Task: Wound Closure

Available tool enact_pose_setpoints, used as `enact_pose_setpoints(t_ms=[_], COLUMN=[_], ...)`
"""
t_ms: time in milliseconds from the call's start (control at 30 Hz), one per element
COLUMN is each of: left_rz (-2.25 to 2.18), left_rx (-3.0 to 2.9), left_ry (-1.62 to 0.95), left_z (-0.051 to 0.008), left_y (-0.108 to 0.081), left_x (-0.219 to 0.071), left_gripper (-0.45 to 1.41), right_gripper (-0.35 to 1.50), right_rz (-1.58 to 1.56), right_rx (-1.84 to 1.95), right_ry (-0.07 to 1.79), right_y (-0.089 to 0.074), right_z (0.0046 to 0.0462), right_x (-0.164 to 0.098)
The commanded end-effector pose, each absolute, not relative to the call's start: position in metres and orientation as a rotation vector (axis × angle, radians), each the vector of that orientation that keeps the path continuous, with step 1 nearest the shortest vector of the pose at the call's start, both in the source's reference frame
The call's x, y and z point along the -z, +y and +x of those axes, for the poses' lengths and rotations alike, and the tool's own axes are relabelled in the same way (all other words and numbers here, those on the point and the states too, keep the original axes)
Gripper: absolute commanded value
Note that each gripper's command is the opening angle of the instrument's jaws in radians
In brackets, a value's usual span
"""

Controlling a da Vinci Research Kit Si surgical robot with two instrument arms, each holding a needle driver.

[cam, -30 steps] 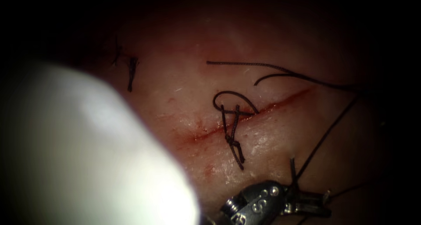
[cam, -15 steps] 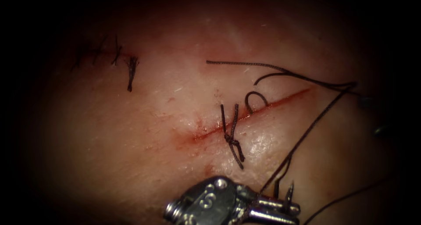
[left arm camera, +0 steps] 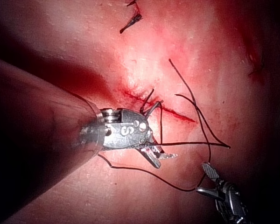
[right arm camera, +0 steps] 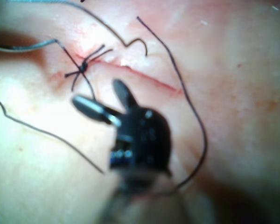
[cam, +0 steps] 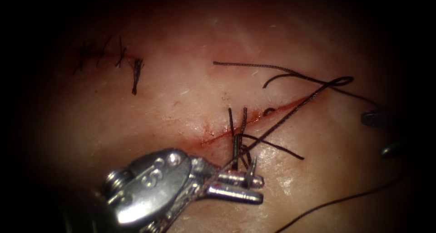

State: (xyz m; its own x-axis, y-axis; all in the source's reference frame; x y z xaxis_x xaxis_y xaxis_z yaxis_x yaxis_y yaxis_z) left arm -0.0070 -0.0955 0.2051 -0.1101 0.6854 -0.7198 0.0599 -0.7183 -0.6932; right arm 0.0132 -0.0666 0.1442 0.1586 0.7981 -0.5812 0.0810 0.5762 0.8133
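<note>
While my left claw [cam: 247,187] is clenched on the needle [cam: 251,166] near its tip end, the needle stands clear of the tissue [cam: 181,92], just beside the cut [cam: 281,109] at its left half. Thread [cam: 290,115] runs taut from the claw across the cut to a small loop off its right end. My right claw [cam: 373,135] hangs spread, grasping nothing, right of the cut. Judged step: drawing thread through. The next move calls for a steady pull, sparing the tied stitch [cam: 239,144] on the cut.

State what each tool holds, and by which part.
Left tool: the needle, gripped near its tip end. Right tool: nothing, jaws open.
</note>
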Motion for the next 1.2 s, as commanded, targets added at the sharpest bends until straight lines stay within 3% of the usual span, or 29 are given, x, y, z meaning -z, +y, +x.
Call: enact_pose_setpoints(t_ms=[33,233,467,767,1200], left_rz=[-1.725,-1.523,-1.35,-1.274,-1.309], left_rx=[-1.906,-2.288,-2.455,-2.512,-2.557], left_ry=[-0.786,-0.374,-0.126,-0.085,-0.06], left_z=[-0.0078,-0.0062,-0.0027,0.0017,-0.0063], left_y=[-0.096,-0.091,-0.086,-0.082,-0.094], left_x=[-0.205,-0.204,-0.205,-0.202,-0.211], left_gripper=[-0.45,-0.45,-0.45,-0.45,-0.45], right_gripper=[1.28,1.28,1.28,1.28,1.27], right_rz=[0.86,0.813,0.784,0.783,0.769], right_rx=[-0.596,-0.6,-0.569,-0.57,-0.529], right_ry=[1.333,1.343,1.354,1.354,1.347], right_y=[-0.068,-0.068,-0.068,-0.068,-0.069], right_z=[0.0145,0.0146,0.0147,0.0152,0.017], right_x=[-0.145,-0.145,-0.145,-0.144,-0.141])
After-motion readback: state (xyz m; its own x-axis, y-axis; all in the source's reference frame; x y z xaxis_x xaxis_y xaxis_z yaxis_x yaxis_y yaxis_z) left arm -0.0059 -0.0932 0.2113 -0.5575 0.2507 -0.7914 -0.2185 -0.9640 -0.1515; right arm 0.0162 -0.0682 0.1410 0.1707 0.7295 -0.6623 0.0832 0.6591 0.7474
